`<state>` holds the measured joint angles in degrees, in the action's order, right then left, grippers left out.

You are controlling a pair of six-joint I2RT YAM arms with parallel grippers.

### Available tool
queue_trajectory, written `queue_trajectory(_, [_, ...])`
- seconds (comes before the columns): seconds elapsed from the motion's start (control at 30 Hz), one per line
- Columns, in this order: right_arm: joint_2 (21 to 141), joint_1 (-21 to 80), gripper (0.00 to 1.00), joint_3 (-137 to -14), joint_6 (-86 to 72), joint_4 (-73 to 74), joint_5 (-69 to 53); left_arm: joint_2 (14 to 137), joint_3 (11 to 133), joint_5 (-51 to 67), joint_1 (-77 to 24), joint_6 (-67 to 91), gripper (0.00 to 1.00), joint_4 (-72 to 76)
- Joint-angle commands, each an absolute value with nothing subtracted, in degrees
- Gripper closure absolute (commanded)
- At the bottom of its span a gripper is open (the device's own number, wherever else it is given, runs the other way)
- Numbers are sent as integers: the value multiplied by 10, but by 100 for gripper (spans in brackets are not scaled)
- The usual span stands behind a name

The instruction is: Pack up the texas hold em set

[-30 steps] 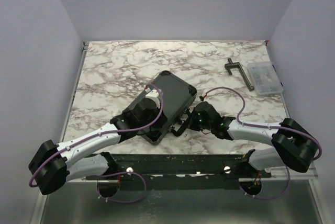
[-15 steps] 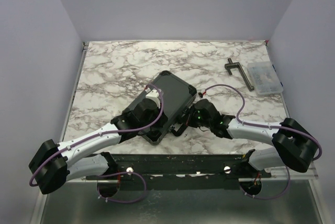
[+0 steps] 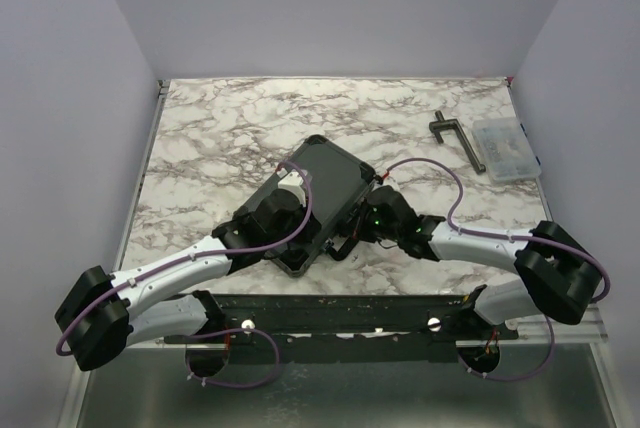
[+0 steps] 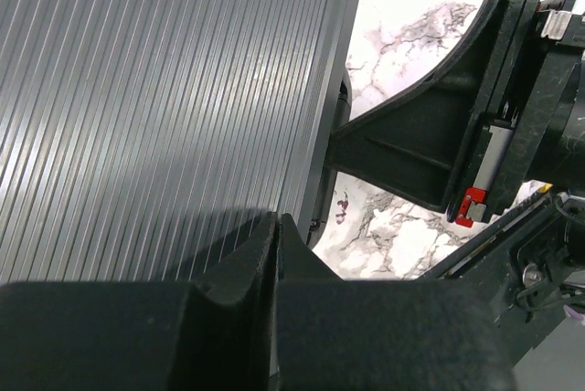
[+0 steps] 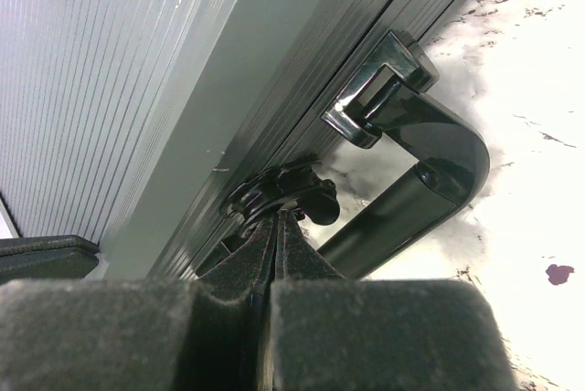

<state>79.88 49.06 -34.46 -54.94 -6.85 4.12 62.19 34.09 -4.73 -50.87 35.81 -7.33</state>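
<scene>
The texas hold em set's black case (image 3: pixel 335 170) lies closed on the marble table, its ribbed lid (image 4: pixel 164 89) filling the left wrist view. My left gripper (image 3: pixel 292 188) rests on the lid's near half, shut with nothing between its fingers (image 4: pixel 260 254). My right gripper (image 3: pixel 353 232) is at the case's front edge, shut, its tips (image 5: pixel 279 216) touching the black latch (image 5: pixel 279 192) beside the carrying handle (image 5: pixel 420 181). No chips, dice or cards show.
A dark T-shaped clamp (image 3: pixel 458 138) and a clear compartment box (image 3: pixel 505 148) lie at the back right. The arms' black mounting rail (image 3: pixel 350 313) runs along the near table edge. Plain walls enclose the table.
My right gripper has crept left and a little up, closer against the case's front edge by the latch. The left arm and the case have stayed put.
</scene>
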Motion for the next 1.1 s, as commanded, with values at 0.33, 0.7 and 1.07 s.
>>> queue_trajectory(0.33, [798, 493, 99, -399, -552, -117, 15, 670, 300, 22, -538, 370, 100, -174])
queue_trajectory(0.7, [799, 492, 99, -414, -553, -119, 5, 680, 300, 23, -540, 369, 100, -170])
queue_trajectory(1.07, [793, 492, 99, -382, -549, -112, 21, 674, 303, 28, -542, 369, 100, -169])
